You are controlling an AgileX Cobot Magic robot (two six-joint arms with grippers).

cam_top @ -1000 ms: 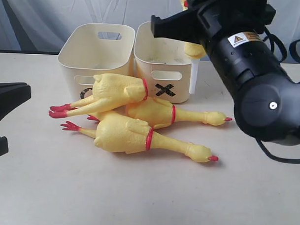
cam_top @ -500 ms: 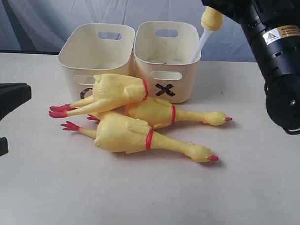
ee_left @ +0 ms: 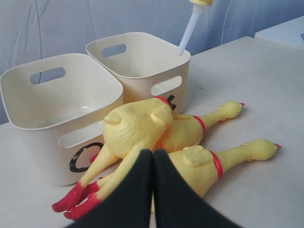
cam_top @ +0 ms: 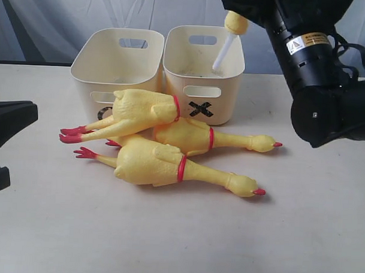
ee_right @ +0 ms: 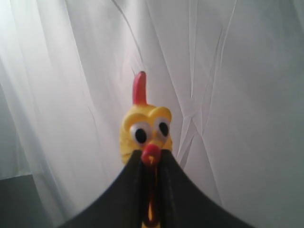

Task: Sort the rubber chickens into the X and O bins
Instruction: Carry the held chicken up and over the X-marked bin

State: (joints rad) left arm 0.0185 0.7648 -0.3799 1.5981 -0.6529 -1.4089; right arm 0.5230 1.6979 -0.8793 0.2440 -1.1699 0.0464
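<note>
One in the air, three to go
right tool (ee_right: 151,159) clamped on small chicken (cam_top: 235,22) by its head over X bin (cam_top: 229,96), big chickens (cam_top: 151,162) on surface in front of it, left tool (ee_left: 153,154) closed, empty

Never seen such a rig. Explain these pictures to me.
This is a robot with two black arms, each ending in a two-fingered gripper. One picture sees the whole table from outside; the other two come from a camera on each wrist. On the table stand an X bin and an O bin, both cream, with three large chickens piled in front. The left gripper is shut and empty. The right gripper is shut on a small chicken, held up at the X bin's rim.
</note>
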